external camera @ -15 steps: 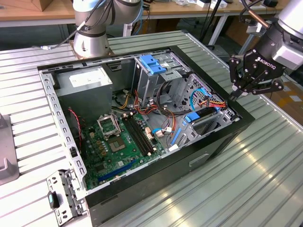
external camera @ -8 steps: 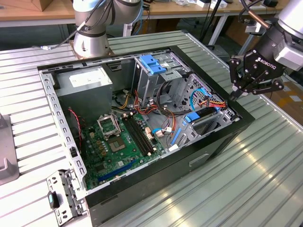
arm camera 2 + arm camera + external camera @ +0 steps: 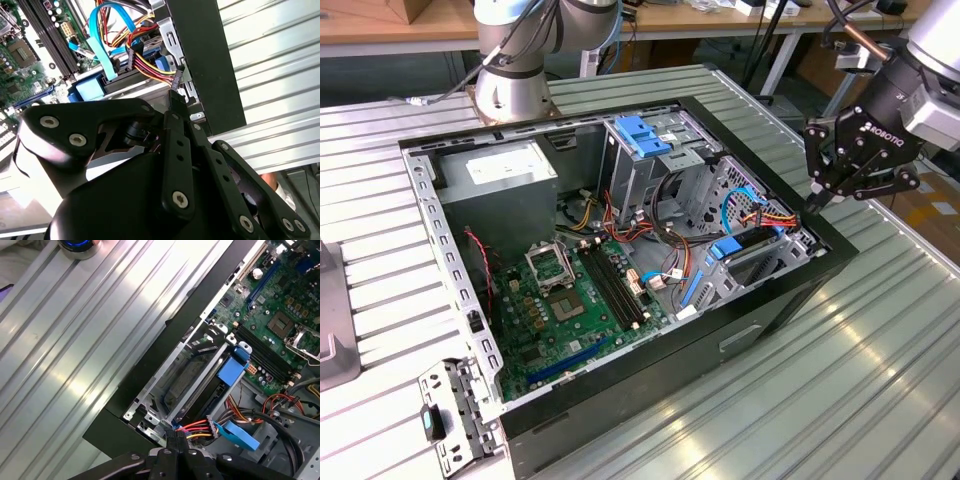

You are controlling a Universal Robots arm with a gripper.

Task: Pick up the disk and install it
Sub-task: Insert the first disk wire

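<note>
Exterior view: an open black computer case (image 3: 760,330) lies on its side on a ribbed metal desk (image 3: 880,380), with a green motherboard (image 3: 570,310) on its floor, a grey power supply (image 3: 500,170) in the far corner and a drive cage with light-blue latches (image 3: 633,135) beside that. The black pincer (image 3: 813,205) hangs over the case's corner at the exterior view's right, its fingers drawn together to a closed tip with nothing between them, the tip just above the case rim. Right below it, a bundle of red, yellow and black wires (image 3: 765,215) runs to a connector, and next to that the disk (image 3: 745,245) sits low in a bay inside the case, its dark body edged by blue carrier plastic. In the first wrist view the disk (image 3: 202,377) stands on edge inside a grey metal bay frame, with a bright blue tab (image 3: 232,371) at its end toward the motherboard, and the clenched fingertips (image 3: 172,437) meet just beside the wire connector (image 3: 210,429). In the second wrist view the pincer's fingertips (image 3: 176,100) point at the same connector, close against the black case wall (image 3: 210,60), while a blue ribbon cable (image 3: 102,30) loops above the bay. A second arm's base (image 3: 510,90) stands on the desk behind the case.
</note>
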